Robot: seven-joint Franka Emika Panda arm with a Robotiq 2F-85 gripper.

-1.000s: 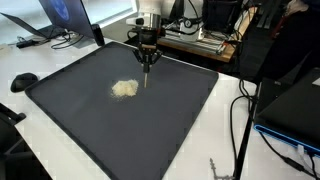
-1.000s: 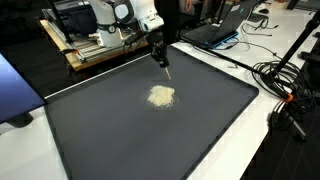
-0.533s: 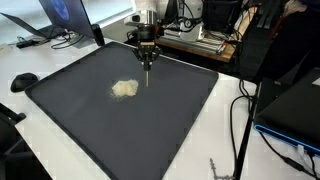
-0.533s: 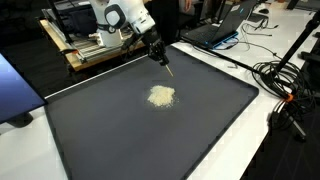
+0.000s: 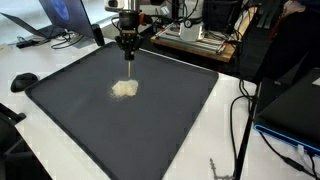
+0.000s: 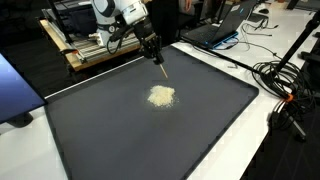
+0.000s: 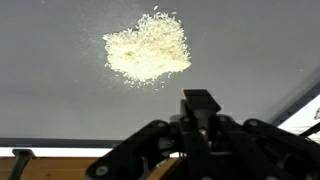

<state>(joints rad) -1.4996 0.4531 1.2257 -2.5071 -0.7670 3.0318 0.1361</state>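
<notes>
A small pile of pale crumbs (image 5: pixel 125 89) lies on a large dark mat (image 5: pixel 170 120), and shows in both exterior views (image 6: pixel 161 96) and in the wrist view (image 7: pixel 147 50). My gripper (image 5: pixel 128 48) hangs above the mat's far part, just behind the pile, also seen in an exterior view (image 6: pixel 151 46). It is shut on a thin tan stick-like tool (image 6: pixel 161 67) that points down toward the mat. The tool's tip hovers close to the pile's far edge (image 5: pixel 131 76). In the wrist view the jaws (image 7: pixel 200 118) clamp the tool's upper end.
The mat (image 6: pixel 120 130) covers a white table. A laptop (image 5: pixel 60 15) and a black mouse (image 5: pixel 23 80) sit on one side. Cables (image 6: pixel 285 85) trail on the table edge. A wooden bench with equipment (image 6: pixel 95 45) stands behind the mat.
The gripper with the tool has moved sideways along the mat's far edge, so the tool's tip is now just behind the pile instead of beside it. The pile has not changed.
</notes>
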